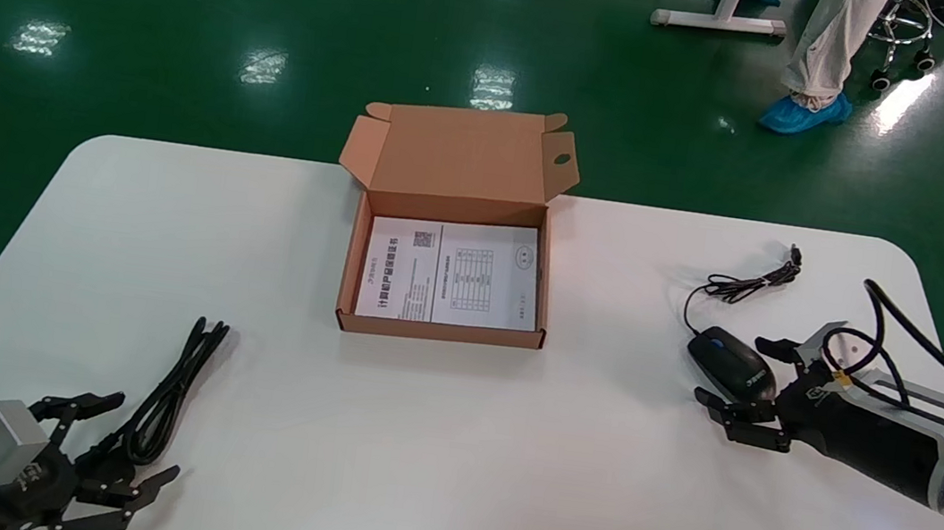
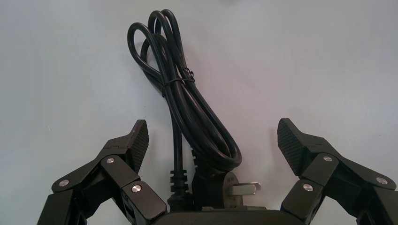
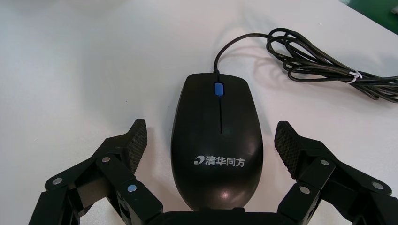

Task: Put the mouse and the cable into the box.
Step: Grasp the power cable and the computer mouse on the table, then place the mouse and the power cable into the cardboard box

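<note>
I am spreading my right gripper (image 3: 210, 136) wide open around the mouse (image 3: 217, 145), one finger on each side and neither touching it. The mouse is lying on the white table (image 1: 503, 449) with its long axis running straight out from my palm, its rounded back nearest me and its blue wheel pointing away. It is glossy black with white lettering, and its thin cord (image 3: 319, 65) is trailing beyond the fingertips. My left gripper (image 2: 212, 131) is also gaping open over the plug end of the black tied cable (image 2: 187, 103), whose loops are stretching away from that palm. The open box (image 1: 439, 329) is sitting well ahead, between both hands.
</note>
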Robot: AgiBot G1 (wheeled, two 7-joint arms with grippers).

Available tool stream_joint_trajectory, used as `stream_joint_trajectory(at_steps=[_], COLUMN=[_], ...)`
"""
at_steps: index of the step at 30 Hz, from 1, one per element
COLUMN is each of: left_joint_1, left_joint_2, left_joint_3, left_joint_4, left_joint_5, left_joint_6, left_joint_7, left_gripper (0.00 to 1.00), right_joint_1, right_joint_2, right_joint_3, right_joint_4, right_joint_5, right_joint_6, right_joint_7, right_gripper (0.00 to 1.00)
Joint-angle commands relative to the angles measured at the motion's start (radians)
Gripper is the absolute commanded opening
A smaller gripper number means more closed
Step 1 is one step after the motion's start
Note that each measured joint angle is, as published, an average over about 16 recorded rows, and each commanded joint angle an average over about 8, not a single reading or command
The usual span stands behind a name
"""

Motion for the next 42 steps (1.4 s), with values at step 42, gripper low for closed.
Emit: stream_joint_trajectory(at_steps=[42], left_joint_1=[0.001], left_joint_2=[0.000], left_joint_3=[0.001], left_joint_4=[-0.001], left_joint_5=[-0.001], left_joint_6=[0.000], left_joint_7=[-0.002], left_gripper=[0.00], right_joint_1=[0.000], right_joint_2=[0.000], right_joint_3=[0.005], right_joint_4=[0.006], right_joint_5=[0.010], right_joint_6=[-0.001], right_joint_7=[-0.005], right_gripper=[0.00])
